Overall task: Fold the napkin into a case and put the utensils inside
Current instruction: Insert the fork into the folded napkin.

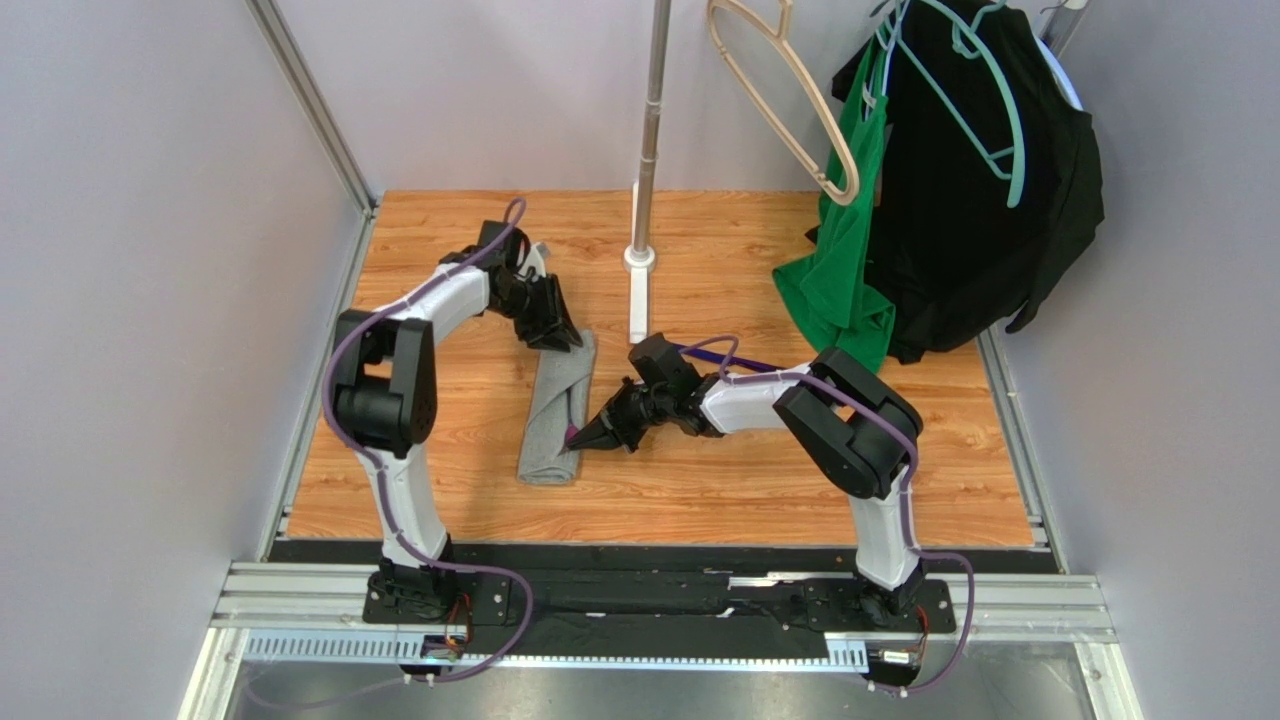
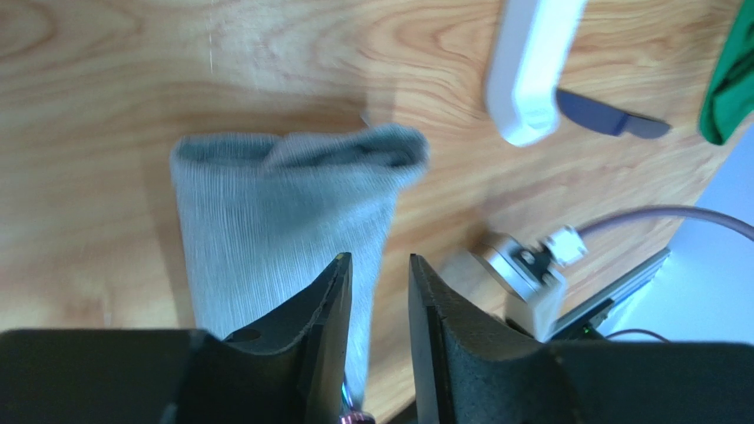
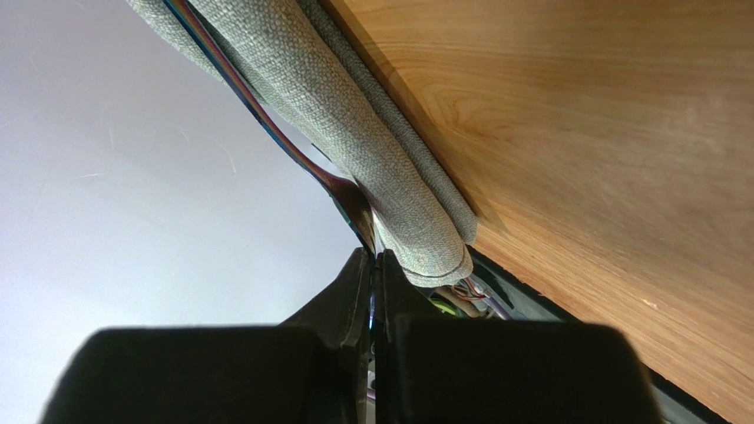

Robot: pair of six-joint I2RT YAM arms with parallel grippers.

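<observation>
As right tool (image 3: 373, 265) pinches fork (image 3: 341, 190), case (image 1: 556, 408) near-to-far

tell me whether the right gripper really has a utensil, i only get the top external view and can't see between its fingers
observer: yes, the right wrist view shows the right gripper shut on a slim silvery utensil with a purplish sheen, lying against the layered edge of the folded heather-grey cloth strip.
operator: is the left one gripping the cloth
observer: no, the left gripper is open above the strip, nothing pinched.
operator: where's the other utensil
observer: the straight dark purple utensil lies on the wooden table beside the white pole base, outside the cloth.
</observation>
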